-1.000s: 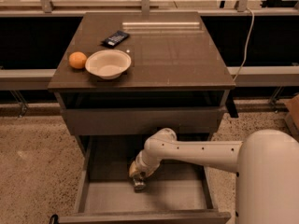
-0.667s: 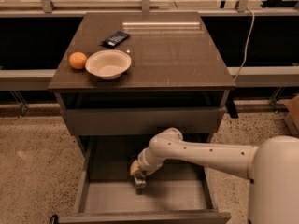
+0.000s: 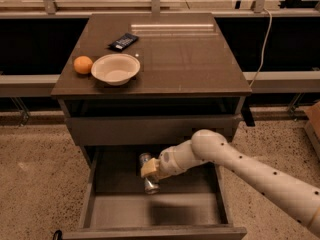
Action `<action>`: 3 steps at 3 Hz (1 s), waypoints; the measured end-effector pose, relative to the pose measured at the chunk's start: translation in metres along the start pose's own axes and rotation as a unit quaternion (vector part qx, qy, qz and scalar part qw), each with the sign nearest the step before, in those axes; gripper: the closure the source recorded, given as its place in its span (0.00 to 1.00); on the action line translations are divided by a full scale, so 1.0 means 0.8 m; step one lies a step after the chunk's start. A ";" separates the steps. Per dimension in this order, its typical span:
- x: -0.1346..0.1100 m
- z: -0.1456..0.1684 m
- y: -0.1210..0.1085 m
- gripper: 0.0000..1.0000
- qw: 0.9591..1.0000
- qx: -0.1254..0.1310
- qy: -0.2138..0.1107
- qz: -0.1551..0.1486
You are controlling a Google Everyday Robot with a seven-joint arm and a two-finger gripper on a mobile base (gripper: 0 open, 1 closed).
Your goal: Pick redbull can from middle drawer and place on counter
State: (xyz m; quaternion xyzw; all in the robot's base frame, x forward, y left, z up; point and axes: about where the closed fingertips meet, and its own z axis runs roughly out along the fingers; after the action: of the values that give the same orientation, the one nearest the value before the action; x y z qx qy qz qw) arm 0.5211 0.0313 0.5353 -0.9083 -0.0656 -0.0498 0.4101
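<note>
The redbull can is a slim silver can held tilted in my gripper, a little above the floor of the open middle drawer. The gripper reaches in from the right on the white arm and is shut around the can's middle; the can's ends stick out above and below the fingers. The dark brown glossy counter tops the cabinet above the drawer.
On the counter's left part stand a white bowl, an orange and a flat dark packet. The shallower top drawer is slightly open just above the gripper. A white cable hangs at the right.
The gripper has risen from the drawer floor with the can now in its grasp. The arm has moved mainly upward.
</note>
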 end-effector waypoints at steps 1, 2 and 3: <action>-0.010 -0.105 -0.037 1.00 0.995 0.093 0.021 -0.030; -0.017 -0.211 -0.042 1.00 0.987 0.122 0.058 -0.084; -0.002 -0.302 -0.058 1.00 0.982 0.126 0.083 -0.110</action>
State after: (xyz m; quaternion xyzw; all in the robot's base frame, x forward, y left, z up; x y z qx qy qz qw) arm 0.5032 -0.1202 0.7289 -0.8295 -0.1369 -0.1610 0.5170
